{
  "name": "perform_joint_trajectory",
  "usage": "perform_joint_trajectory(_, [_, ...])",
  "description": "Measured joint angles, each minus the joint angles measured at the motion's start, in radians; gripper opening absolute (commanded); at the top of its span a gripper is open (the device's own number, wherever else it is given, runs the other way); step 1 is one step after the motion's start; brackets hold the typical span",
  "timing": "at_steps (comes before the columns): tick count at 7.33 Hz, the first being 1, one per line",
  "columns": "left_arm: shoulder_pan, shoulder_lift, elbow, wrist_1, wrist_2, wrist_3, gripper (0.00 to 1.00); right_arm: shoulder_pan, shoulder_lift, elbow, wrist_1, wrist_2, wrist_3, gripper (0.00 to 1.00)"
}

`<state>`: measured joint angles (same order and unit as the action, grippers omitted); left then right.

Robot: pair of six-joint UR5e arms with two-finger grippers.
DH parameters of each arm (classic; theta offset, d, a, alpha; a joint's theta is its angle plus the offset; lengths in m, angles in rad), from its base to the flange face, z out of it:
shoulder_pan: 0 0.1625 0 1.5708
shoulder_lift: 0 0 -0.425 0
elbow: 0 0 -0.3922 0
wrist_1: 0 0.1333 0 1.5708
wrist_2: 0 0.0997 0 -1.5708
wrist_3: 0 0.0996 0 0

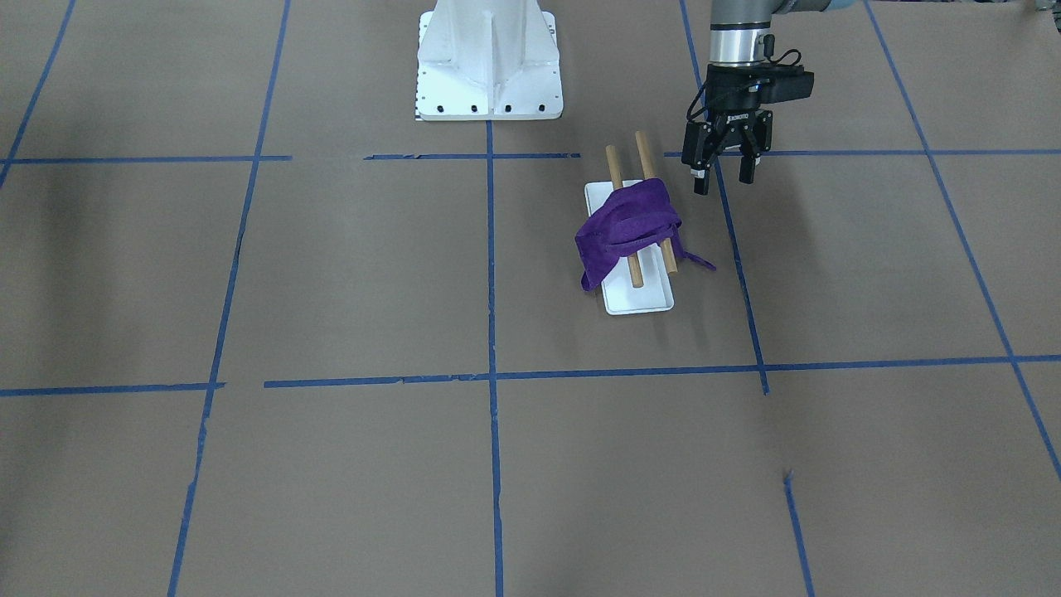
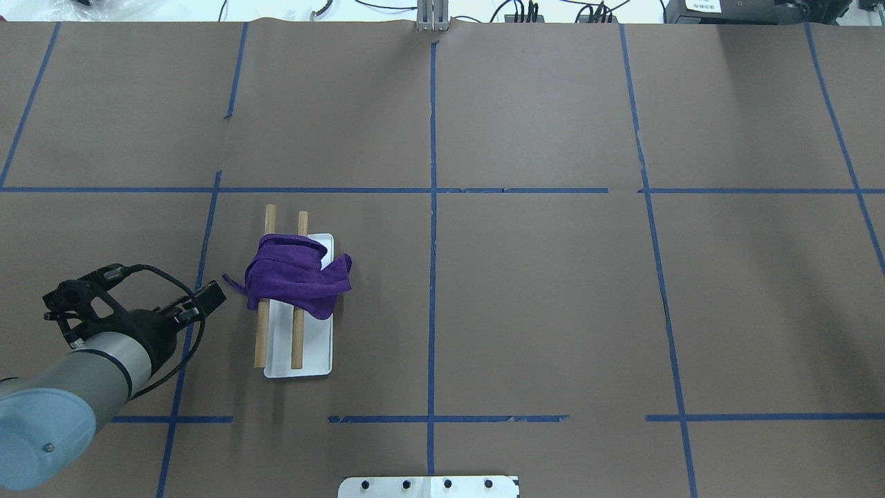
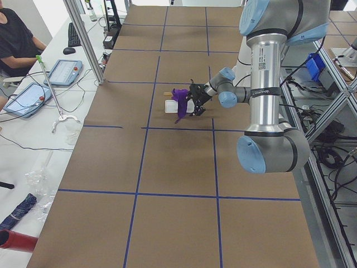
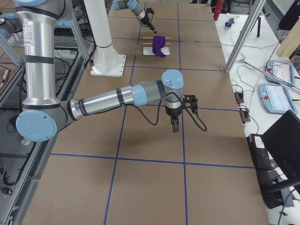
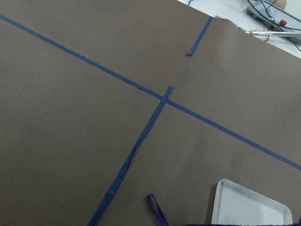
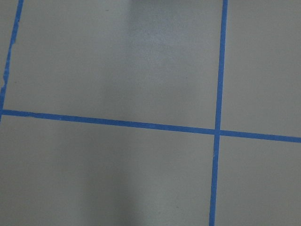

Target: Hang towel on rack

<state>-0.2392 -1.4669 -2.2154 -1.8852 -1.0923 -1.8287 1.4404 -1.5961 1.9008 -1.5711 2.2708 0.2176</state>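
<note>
Exterior front-facing: my left gripper hung open beside rack, table room all round. Towel lay across rods; rods ran toward pedestal. Right gripper: couldn't tell.

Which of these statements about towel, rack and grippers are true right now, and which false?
1. The towel drapes over both rods of the rack. True.
2. The left gripper is shut on the towel. False: it is open and empty, beside the rack.
3. The right gripper hangs over the rack. False: it is over the table, far from the rack.
4. A towel string lies on the table on the left gripper's side. True.
</note>
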Motion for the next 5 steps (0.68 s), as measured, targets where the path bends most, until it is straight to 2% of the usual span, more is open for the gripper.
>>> perform_joint_trajectory(2, [-0.111,0.006,-0.037,-0.001,-0.16,0.151,1.0,0.0,-0.019,0.002,0.0,-0.002,0.0,1.0])
perform_joint_trajectory(5, [-0.328,-0.008,-0.036,-0.003,-0.427,0.469,1.0,0.0,-0.038,-0.027,0.002,0.003,-0.003,1.0])
